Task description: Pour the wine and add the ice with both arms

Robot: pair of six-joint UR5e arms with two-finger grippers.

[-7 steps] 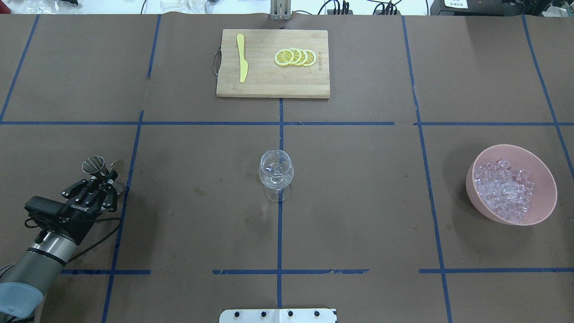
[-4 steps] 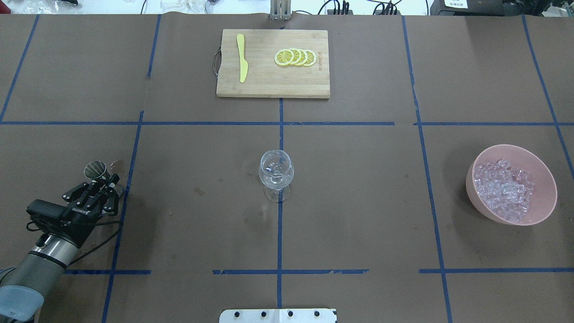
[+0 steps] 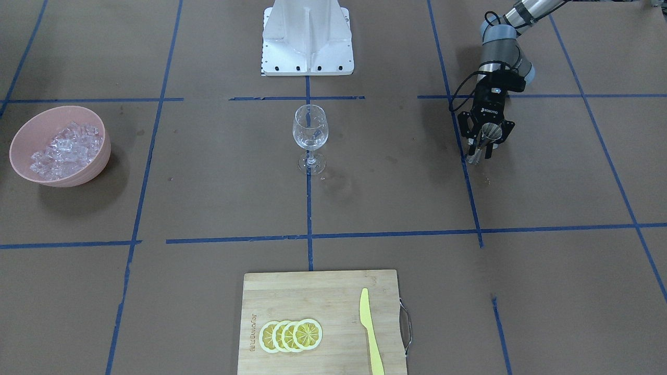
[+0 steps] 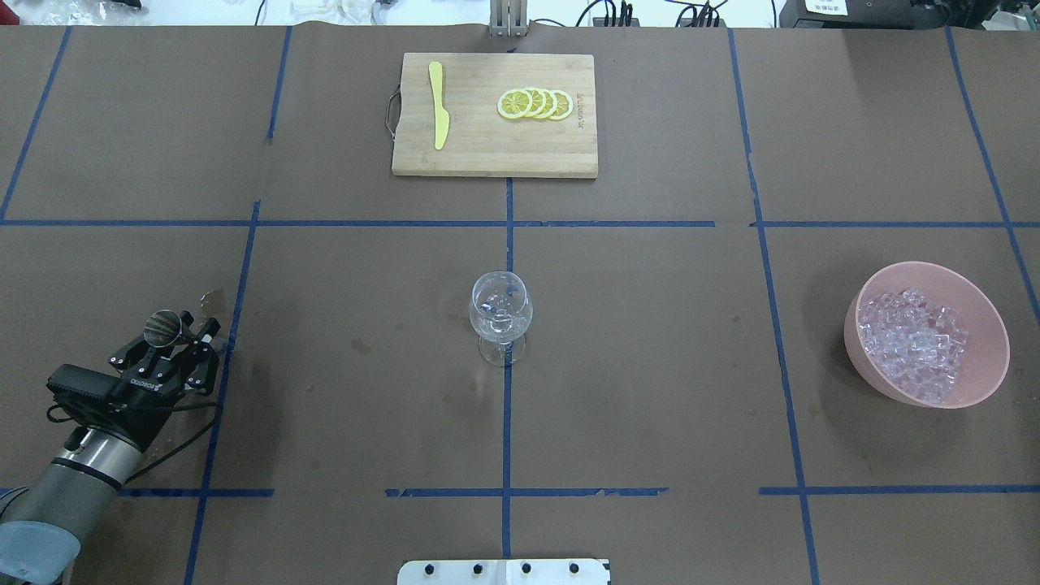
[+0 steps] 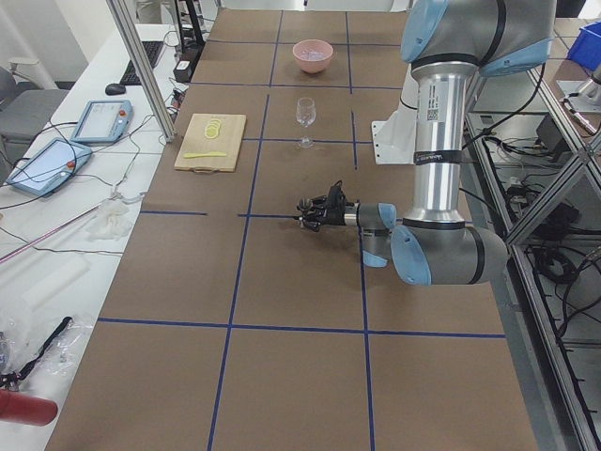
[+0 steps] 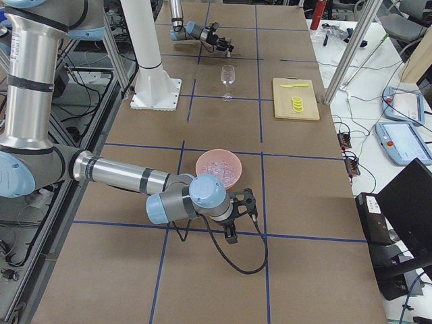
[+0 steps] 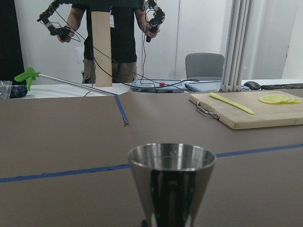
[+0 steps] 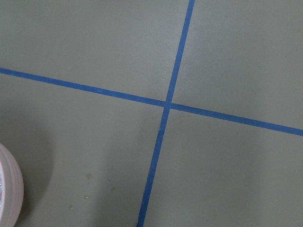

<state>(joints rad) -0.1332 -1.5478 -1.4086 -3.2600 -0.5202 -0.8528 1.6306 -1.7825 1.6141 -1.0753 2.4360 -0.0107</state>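
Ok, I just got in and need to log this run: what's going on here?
The left gripper is letting go of a steel measuring cup upright at the left side of the table, away from the wine glass in the middle. The right gripper hangs beside the pink bowl of ice; it is open.

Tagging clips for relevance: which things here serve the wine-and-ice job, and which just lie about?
Job: metal cup, being released by left gripper; wine glass; ice in pink bowl.
Lying about: cutting board, lemon slices, yellow knife.
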